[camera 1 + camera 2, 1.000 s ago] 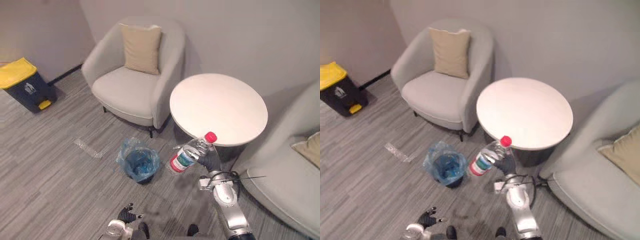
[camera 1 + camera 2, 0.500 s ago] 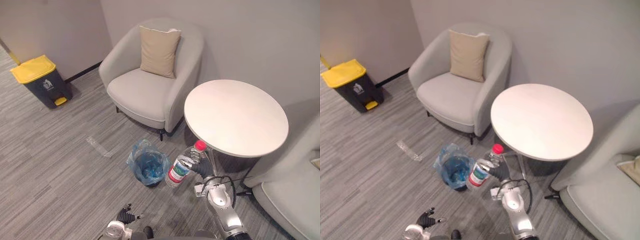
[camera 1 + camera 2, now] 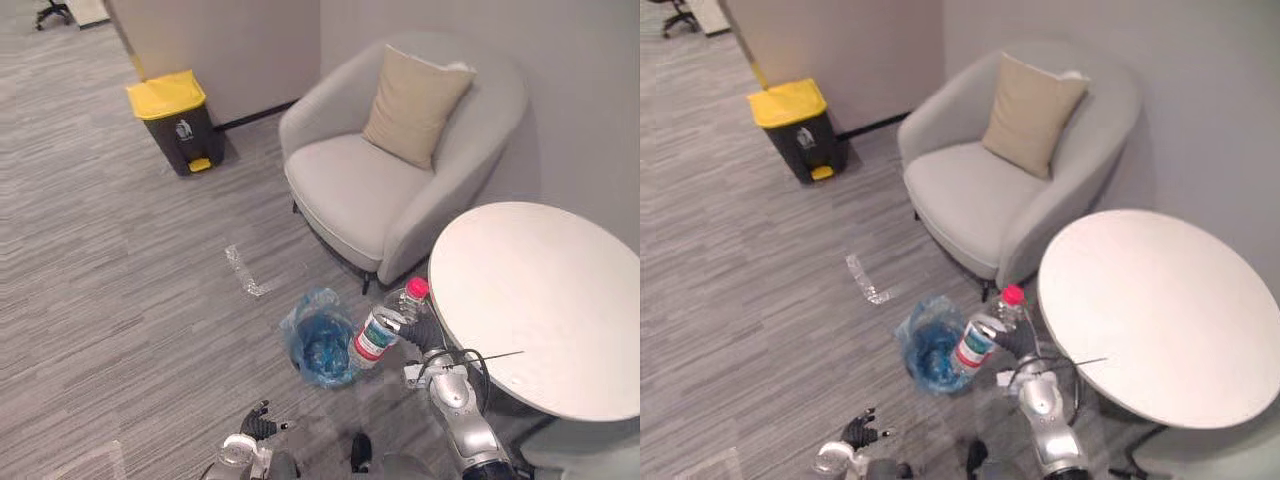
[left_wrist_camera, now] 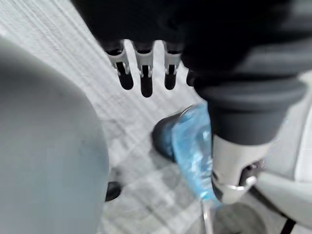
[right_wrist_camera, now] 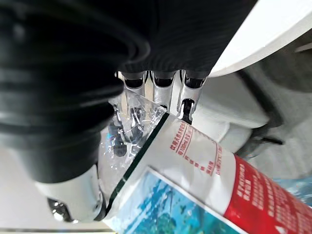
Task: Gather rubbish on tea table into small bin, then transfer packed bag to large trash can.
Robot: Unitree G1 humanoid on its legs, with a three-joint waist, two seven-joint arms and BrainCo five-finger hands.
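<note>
Soft, even light, seemingly overhead, leaves faint shadows beneath the table (image 3: 540, 300) at four o'clock.

bottle (image 3: 378, 332) 1 | bin (image 3: 303, 330) 1 | trash can (image 3: 180, 122) 1 | table (image 3: 545, 300) 1

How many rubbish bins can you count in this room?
2. The small blue-bagged bin stands on the floor beside the round table; the large yellow-lidded trash can stands by the wall. None looks hidden.

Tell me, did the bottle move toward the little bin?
Yes. The bottle in the right hand has come closer to the small bin, away from the round table.
</note>
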